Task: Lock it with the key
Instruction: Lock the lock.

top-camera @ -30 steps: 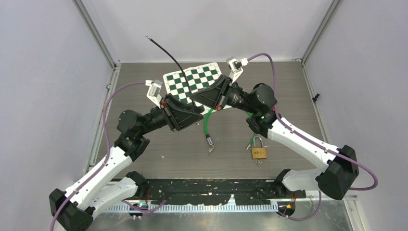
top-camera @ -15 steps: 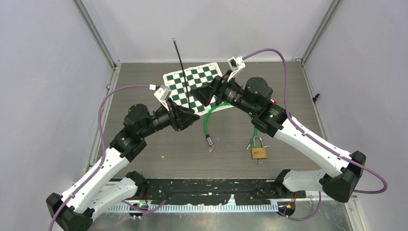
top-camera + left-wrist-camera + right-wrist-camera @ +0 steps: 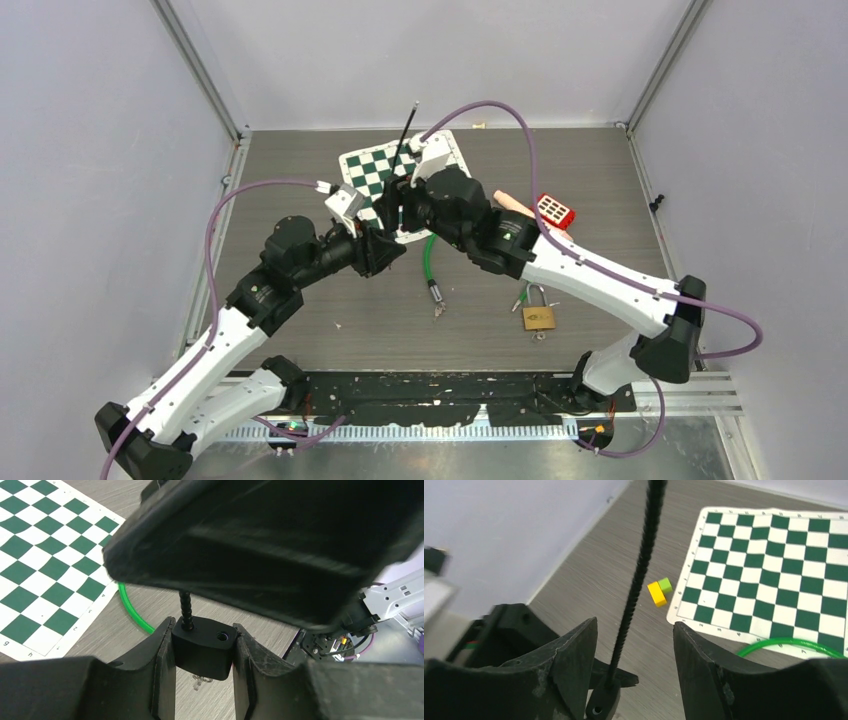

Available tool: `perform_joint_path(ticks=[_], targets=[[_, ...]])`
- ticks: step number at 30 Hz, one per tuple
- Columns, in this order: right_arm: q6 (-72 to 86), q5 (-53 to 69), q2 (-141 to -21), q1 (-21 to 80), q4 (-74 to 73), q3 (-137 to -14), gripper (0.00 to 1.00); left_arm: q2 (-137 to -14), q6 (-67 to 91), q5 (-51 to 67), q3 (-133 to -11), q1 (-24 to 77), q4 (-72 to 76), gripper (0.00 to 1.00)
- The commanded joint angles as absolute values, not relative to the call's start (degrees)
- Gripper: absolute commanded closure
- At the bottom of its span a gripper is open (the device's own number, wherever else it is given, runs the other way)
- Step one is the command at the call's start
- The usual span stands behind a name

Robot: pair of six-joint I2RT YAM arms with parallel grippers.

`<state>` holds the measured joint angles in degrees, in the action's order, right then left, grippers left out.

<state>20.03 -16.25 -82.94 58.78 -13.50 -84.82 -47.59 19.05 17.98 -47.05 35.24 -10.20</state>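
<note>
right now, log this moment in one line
left pincer: shut on black block | right pincer: open around black rod | padlock: on table, untouched

Both arms reach in from the lower corners and meet at the middle of the frame, over the near edge of a green-and-white checkered mat [image 3: 365, 170]. The left pincer [image 3: 385, 248] and right pincer [image 3: 395, 205] sit close together there; how their jaws stand cannot be made out. A thin black rod [image 3: 408, 130] rises from between them towards the top of the frame. Below centre a green cable [image 3: 429, 262] lies on the bench [image 3: 600, 180]. A brass padlock [image 3: 538, 318] lies at lower right, well apart from both pincers. A red block [image 3: 555, 210] lies right of centre.
</note>
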Motion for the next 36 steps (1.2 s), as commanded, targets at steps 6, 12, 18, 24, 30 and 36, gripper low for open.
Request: perform_joint_path(ticks=[6, 12, 18, 24, 30, 36], targets=[[21.0, -19.9, -84.4, 59.3, -8.7, -85.2, 0.91, -45.3, 18.1, 17.7, -48.9, 35.3, -7.9, 0.92], [20.0, -16.7, -79.5, 58.5, -4.7, -82.0, 0.95, -43.2, 18.6, 16.8, -51.1, 35.3, -10.6, 0.02], [19.9, -0.4, -72.2, 53.1, 0.6, -77.0, 0.95, -42.8, 22.2, 20.3, -55.2, 35.3, -12.5, 0.0], [22.0, 11.0, -66.8, 50.8, 7.6, -71.8, 0.95, -45.8, 30.4, 30.1, -56.4, 35.3, -6.7, 0.01], [25.8, 19.9, -65.0, 50.7, 12.7, -70.0, 0.95, -48.2, 37.9, 40.7, -55.3, 35.3, 4.4, 0.08], [30.8, 23.1, -65.4, 50.7, 17.6, -68.6, 0.95, -47.4, 40.6, 43.6, -52.3, 35.3, 12.8, 0.17]])
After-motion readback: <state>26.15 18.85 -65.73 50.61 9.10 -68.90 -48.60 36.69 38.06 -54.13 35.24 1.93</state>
